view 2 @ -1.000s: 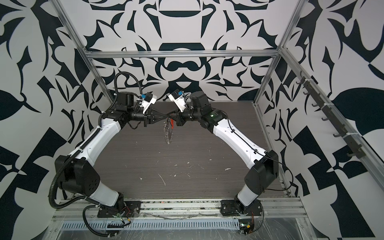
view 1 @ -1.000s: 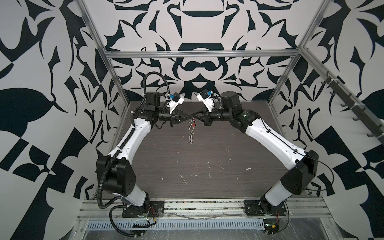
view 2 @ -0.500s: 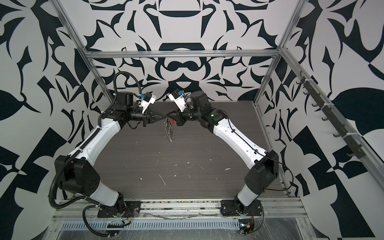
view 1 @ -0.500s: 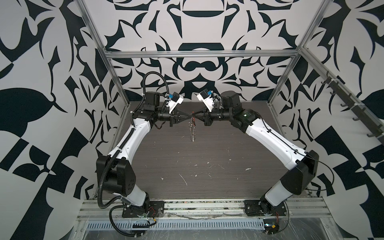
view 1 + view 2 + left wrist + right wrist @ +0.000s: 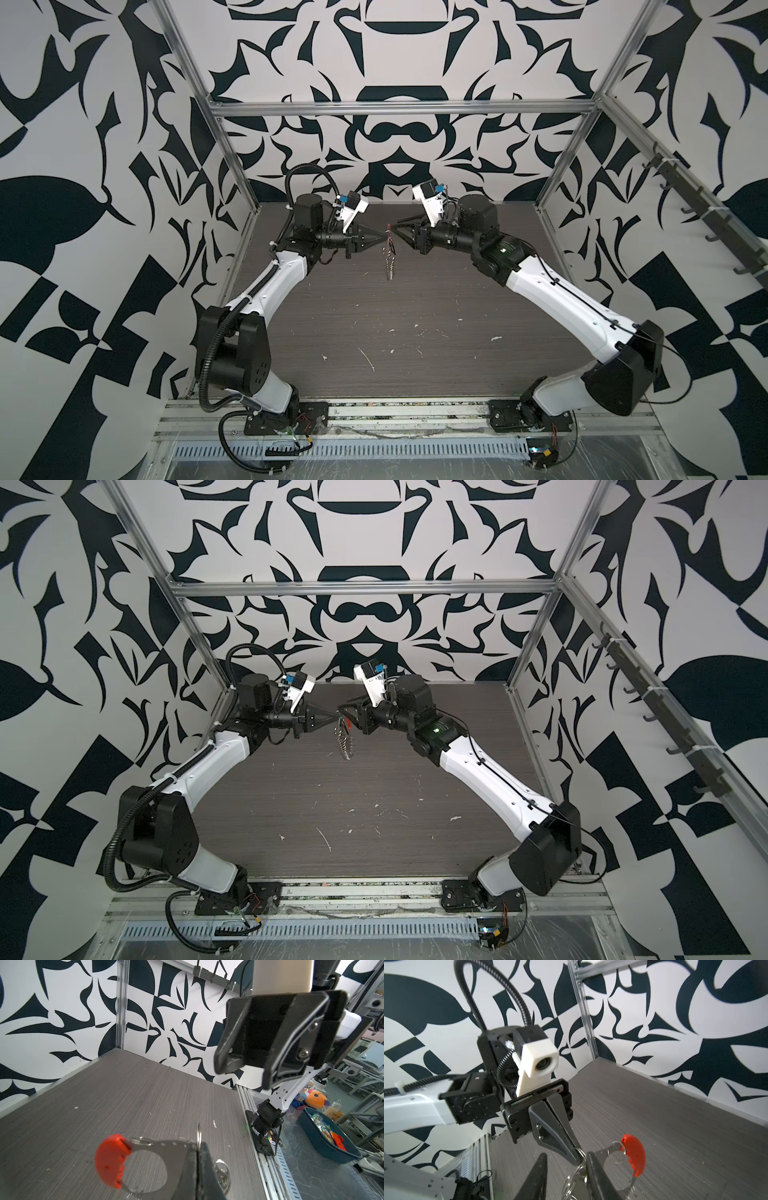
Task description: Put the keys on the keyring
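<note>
My left gripper [image 5: 384,240] [image 5: 334,717] is shut on the keyring [image 5: 198,1133], a silver ring that stands edge-on out of its tips [image 5: 197,1145]. A flat silver plate and a curved orange-red plastic piece [image 5: 110,1161] [image 5: 635,1155] stick out sideways from the ring. A link chain [image 5: 388,262] [image 5: 345,746] hangs down from it above the table. My right gripper [image 5: 397,230] [image 5: 344,715] [image 5: 566,1155] faces the left one with its jaws apart. One of its fingers [image 5: 593,1169] rests against the rings and nothing lies between the two. The keys are out of view.
The dark wood-grain table [image 5: 374,324] carries small white scraps. Patterned walls and metal frame posts [image 5: 232,149] close it in on three sides. A rail of hooks [image 5: 706,216] runs along the right wall. A blue bin [image 5: 324,1140] sits beyond the table's front rail.
My right gripper's jaws have spread apart and let go of the bundle that both grippers held. The left gripper still holds it, with the chain hanging in the same place.
</note>
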`<state>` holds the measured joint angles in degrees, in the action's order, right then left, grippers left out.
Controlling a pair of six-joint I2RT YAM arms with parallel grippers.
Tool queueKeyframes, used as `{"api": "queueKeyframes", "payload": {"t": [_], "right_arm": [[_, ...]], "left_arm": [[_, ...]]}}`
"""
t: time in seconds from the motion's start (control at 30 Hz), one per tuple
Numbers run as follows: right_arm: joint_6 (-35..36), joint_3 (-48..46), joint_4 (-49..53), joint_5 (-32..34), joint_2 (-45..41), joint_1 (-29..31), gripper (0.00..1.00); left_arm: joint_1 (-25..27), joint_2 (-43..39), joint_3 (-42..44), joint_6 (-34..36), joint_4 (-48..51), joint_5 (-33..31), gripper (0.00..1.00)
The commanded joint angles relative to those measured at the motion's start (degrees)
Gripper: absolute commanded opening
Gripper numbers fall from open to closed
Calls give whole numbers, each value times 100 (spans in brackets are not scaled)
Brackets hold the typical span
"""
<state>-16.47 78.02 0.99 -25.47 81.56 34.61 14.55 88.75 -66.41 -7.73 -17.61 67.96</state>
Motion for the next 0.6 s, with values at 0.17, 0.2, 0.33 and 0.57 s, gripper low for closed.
{"api": "queueKeyframes", "payload": {"t": [0.17,0.2,0.33,0.57], "right_arm": [[-1478,-213,-990,-372,81,-517,35],[-1546,-187,-1047,-438,130,-523,35],[-1777,-162,-1328,-689,303,-506,35],[-1851,-52,-1576,-873,522,-277,35]], "left_arm": [[53,-165,576,-2669,-3850,-761,0],[52,-104,633,-2948,-4279,-852,0],[57,343,738,-4359,-6390,-1175,0],[92,457,652,-4535,-6501,-1178,0]]}}
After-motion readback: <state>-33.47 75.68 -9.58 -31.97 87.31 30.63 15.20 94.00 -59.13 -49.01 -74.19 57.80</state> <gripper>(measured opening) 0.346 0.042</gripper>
